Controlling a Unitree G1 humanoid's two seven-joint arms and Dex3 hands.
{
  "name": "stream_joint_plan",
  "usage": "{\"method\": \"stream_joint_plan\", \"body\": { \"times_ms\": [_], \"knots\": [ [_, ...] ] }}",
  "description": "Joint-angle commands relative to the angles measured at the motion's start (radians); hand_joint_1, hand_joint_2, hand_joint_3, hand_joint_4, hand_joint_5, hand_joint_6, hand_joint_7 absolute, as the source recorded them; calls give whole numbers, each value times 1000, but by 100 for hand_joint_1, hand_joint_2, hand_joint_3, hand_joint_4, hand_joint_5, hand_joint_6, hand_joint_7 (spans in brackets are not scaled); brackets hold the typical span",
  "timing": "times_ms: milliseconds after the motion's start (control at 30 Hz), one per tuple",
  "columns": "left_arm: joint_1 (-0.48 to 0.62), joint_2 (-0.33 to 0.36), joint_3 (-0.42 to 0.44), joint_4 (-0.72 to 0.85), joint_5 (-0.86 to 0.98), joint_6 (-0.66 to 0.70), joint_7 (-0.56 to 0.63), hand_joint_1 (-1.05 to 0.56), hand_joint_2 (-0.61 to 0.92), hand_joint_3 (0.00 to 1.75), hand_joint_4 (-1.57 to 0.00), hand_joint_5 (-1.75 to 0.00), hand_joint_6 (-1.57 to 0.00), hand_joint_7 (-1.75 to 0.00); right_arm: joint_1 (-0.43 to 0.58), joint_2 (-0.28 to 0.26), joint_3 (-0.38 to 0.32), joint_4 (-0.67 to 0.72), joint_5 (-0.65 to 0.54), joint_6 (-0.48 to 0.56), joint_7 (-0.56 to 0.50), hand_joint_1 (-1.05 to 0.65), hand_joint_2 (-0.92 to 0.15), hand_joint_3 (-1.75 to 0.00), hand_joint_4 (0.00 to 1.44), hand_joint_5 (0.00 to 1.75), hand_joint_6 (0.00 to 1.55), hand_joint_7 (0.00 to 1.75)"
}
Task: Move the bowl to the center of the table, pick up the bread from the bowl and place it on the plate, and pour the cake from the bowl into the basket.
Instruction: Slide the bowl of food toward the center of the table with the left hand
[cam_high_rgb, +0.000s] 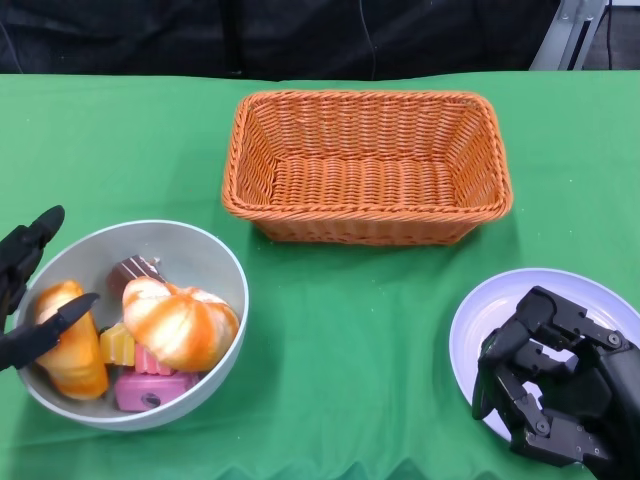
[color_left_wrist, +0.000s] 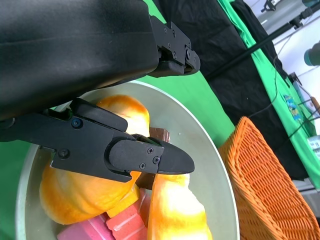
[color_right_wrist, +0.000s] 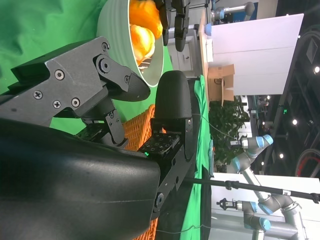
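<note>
Green table (cam_high_rgb: 330, 340) | bowl (cam_high_rgb: 215, 255) at left robot hand (cam_high_rgb: 25, 290) | fingers apart

A bright green cloth covers the bench (cam_high_rgb: 360, 340). The woven basket (cam_high_rgb: 368, 165) is orange-brown. Left of the basket, the bowl (cam_high_rgb: 210, 255) is pale grey-green and holds orange-and-white streaked bread (cam_high_rgb: 180, 322), a golden-orange loaf (cam_high_rgb: 70, 345), and pink (cam_high_rgb: 150, 390), yellow (cam_high_rgb: 117, 345) and dark brown (cam_high_rgb: 135, 268) cake pieces. Right of the basket, the plate (cam_high_rgb: 500, 300) is pale lilac-white. Both hands, left (cam_high_rgb: 25, 290) and right (cam_high_rgb: 555, 385), are black.
</note>
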Motion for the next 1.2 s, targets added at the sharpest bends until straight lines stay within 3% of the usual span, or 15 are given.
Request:
{"method": "stream_joint_plan", "body": {
  "times_ms": [33, 500, 800, 1200],
  "knots": [
    [31, -16, -11, -42, -9, 46, -6, -65, 92, 23, -5, 0, -13, 0, 1, -6, -12, -12, 19, 1, 4, -4, -64, -100, 70, 174, 61, 138],
    [102, -65, -39, -255, -24, 199, 3, -66, 92, 24, -7, -1, -14, -1, 0, -2, -9, 0, 8, -16, -1, -5, -67, -92, 72, 172, 63, 135],
    [184, -167, -45, -509, -61, 394, 60, -63, 92, 25, 0, 0, -4, 0, -4, -1, -7, 6, 7, -19, 1, -6, -65, -94, 72, 173, 63, 138],
    [245, -257, -76, -731, -45, 600, 138, -59, 92, 28, 0, 0, -5, -1, -5, 11, -2, 16, -8, -36, -1, -5, -64, -97, 73, 173, 63, 138]
  ]
}}
